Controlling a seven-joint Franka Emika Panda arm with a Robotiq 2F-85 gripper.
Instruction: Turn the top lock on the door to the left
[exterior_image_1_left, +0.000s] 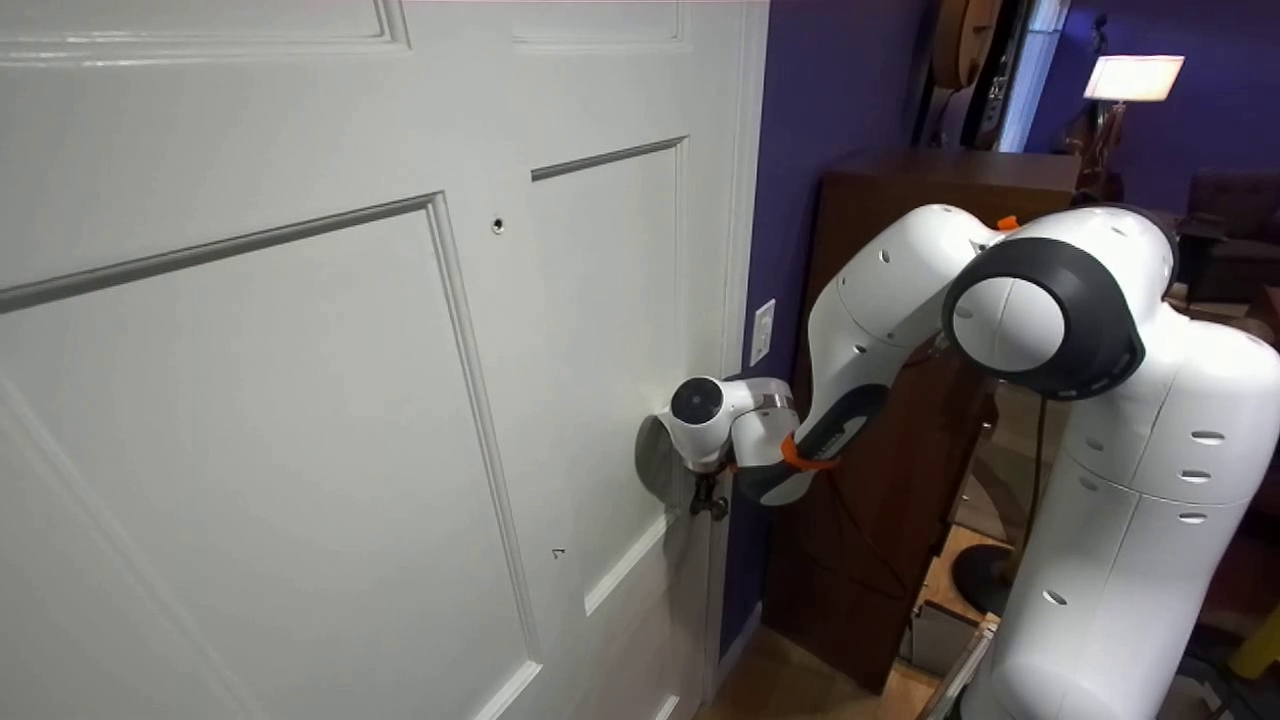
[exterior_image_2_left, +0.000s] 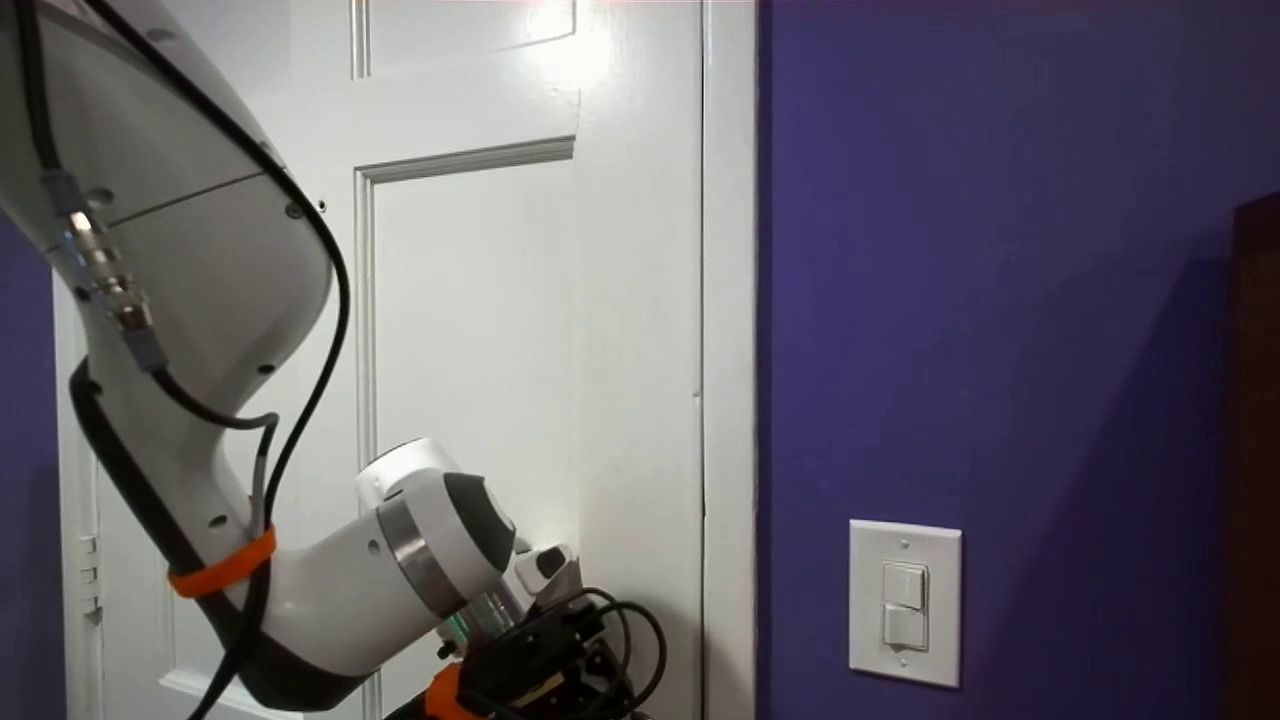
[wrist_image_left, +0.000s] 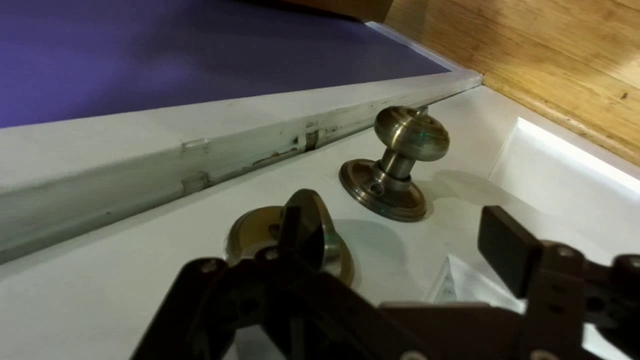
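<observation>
The white panelled door (exterior_image_1_left: 340, 450) shows in both exterior views (exterior_image_2_left: 470, 300) and fills much of the wrist view (wrist_image_left: 100, 300). In the wrist view the brass top lock (wrist_image_left: 315, 210) has a round plate and a raised thumb-turn. My gripper (wrist_image_left: 400, 240) is open, fingers wide apart with nothing between them. Its left finger overlaps the thumb-turn in the picture; I cannot tell if they touch. The right finger is well right of the lock. In an exterior view the gripper (exterior_image_1_left: 706, 492) is small and dark by the door's edge; the lock is hidden in both exterior views.
A brass door knob (wrist_image_left: 412, 135) stands out from the door beyond the lock. The door frame (wrist_image_left: 240, 125) and purple wall (exterior_image_2_left: 1000, 250) run beside it. A light switch (exterior_image_2_left: 905, 605) is on the wall. A dark brown cabinet (exterior_image_1_left: 850, 560) stands near the arm.
</observation>
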